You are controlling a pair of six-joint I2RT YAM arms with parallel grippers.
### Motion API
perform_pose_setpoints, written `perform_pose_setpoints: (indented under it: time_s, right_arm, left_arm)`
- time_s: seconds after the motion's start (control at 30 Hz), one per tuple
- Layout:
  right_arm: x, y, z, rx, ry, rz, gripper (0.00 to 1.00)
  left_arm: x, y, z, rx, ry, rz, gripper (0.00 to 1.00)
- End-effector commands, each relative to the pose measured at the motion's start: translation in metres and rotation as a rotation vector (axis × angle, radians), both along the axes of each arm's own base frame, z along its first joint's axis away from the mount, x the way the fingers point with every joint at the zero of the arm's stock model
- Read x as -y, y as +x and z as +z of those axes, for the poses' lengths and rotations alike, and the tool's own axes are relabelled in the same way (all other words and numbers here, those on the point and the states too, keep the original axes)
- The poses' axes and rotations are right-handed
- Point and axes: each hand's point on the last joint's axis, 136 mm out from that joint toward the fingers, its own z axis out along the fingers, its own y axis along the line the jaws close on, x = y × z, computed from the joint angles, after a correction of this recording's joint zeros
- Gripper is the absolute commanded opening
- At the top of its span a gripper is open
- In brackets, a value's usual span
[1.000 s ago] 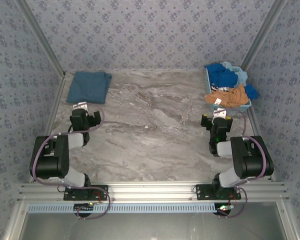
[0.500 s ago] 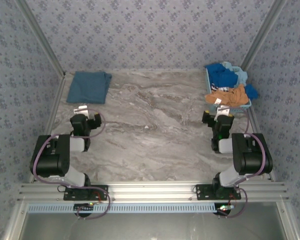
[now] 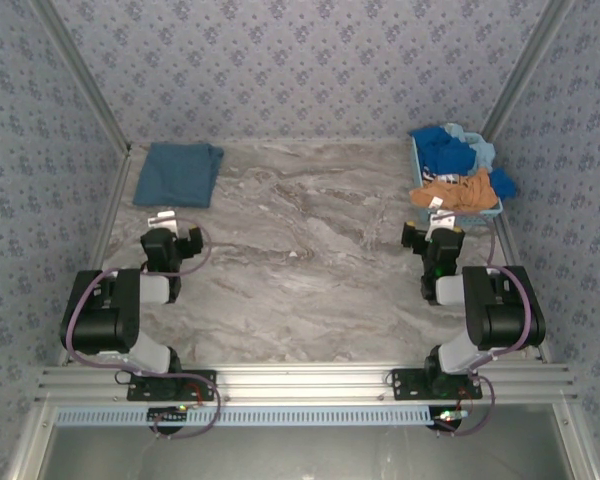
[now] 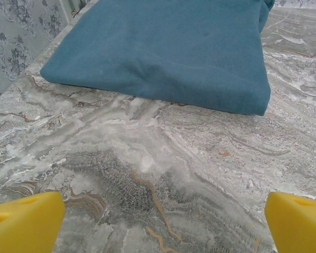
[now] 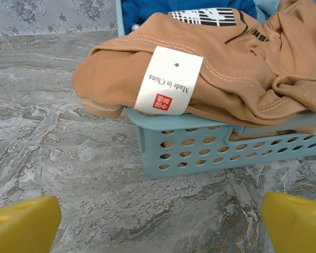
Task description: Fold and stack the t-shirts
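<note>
A folded slate-blue t-shirt (image 3: pixel 178 173) lies flat at the table's far left; it fills the upper part of the left wrist view (image 4: pixel 163 50). My left gripper (image 3: pixel 161 215) hovers just in front of its near edge, open, yellow fingertips (image 4: pixel 23 221) wide apart over bare marble. An orange-brown t-shirt (image 5: pixel 226 63) with a white label (image 5: pixel 168 79) spills over the light-blue basket (image 5: pixel 200 147). Bright blue (image 3: pixel 446 148) and light blue (image 3: pixel 480 150) shirts lie behind it. My right gripper (image 3: pixel 439 222) stands open just short of the basket.
The basket (image 3: pixel 496 210) sits at the far right by the patterned wall (image 3: pixel 570 130). A metal frame post (image 3: pixel 80 80) runs along the left wall. Bare marble table (image 3: pixel 310 230) spreads between the two arms.
Both arms barely moved, then held still. The shirts and the basket have not moved.
</note>
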Motion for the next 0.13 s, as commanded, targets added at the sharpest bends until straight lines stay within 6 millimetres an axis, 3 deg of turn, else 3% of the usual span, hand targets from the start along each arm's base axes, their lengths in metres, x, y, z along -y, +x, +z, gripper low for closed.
perform_pose_setpoints:
  time_s: [0.0, 0.1]
  right_arm:
    - [-0.0029, 0.002, 0.0006, -0.004, -0.016, 0.016, 1.0]
    - [0.003, -0.0016, 0.0007, 0.001, -0.031, -0.018, 1.0]
  left_arm:
    - [-0.0008, 0.0076, 0.0119, 0.04, 0.018, 0.003, 0.98]
    - [-0.0008, 0.0077, 0.0119, 0.04, 0.017, 0.002, 0.98]
